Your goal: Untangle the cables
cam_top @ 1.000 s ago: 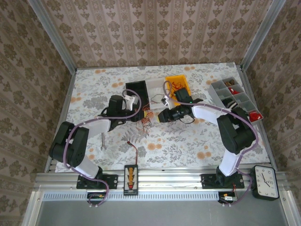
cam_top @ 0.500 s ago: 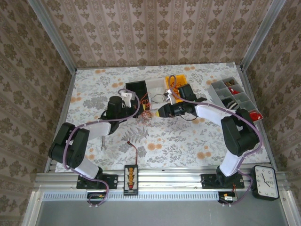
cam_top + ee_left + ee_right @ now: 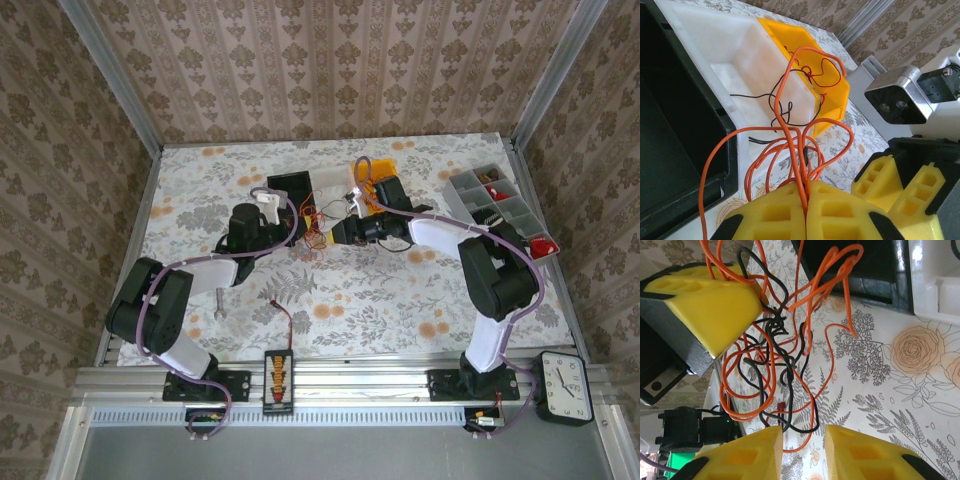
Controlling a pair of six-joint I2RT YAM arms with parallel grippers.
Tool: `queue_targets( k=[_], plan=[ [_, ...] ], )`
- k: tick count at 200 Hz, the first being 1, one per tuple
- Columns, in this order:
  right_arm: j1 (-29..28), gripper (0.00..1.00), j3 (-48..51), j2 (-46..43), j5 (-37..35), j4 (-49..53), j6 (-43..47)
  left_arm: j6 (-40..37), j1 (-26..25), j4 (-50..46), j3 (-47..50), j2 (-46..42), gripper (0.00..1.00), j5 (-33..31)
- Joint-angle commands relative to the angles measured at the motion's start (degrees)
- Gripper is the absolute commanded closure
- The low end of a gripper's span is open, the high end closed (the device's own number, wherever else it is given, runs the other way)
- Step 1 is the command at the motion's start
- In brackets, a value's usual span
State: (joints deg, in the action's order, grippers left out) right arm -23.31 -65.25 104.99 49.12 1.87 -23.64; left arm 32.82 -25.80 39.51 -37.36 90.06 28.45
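Both pincers sit at the cables: left pincer clamped on orange strands, right pincer parted, tangle just ahead.

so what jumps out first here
The tangle of orange and black cables mid-table grabs the eye. The left pincer is shut on the orange strands, and the right pincer gapes open at the loops. Behind them sits a bright yellow bin.

cables: glossy plastic sheathing
left gripper: matt yellow plastic
white bin: smooth, milky plastic
table: matt printed covering
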Motion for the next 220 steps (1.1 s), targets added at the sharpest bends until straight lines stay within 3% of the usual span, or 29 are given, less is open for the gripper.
queue_targets(
  k=[1,156,196,220],
  plan=[
    [-0.25,0.7,-2.36,1.16,3.28,-2.86,-1.66,0.76,-0.03,1.71,-1.03,0.65,1.0,0.55],
    [-2.66,0.72,-8.63,7.92,5.63,-0.86,-1.15,0.84,-0.04,2.15,-1.92,1.78,1.0,2.34],
    [-2.88,0.91,-8.29,7.74,4.51,-0.98,-0.76,0.76,0.01,2.22,-1.41,1.27,1.0,1.65],
    [-2.58,0.98,-5.87,5.3,0.8,-0.85,0.25,0.54,-0.04,2.17,-0.7,0.48,1.0,1.0]
  ],
)
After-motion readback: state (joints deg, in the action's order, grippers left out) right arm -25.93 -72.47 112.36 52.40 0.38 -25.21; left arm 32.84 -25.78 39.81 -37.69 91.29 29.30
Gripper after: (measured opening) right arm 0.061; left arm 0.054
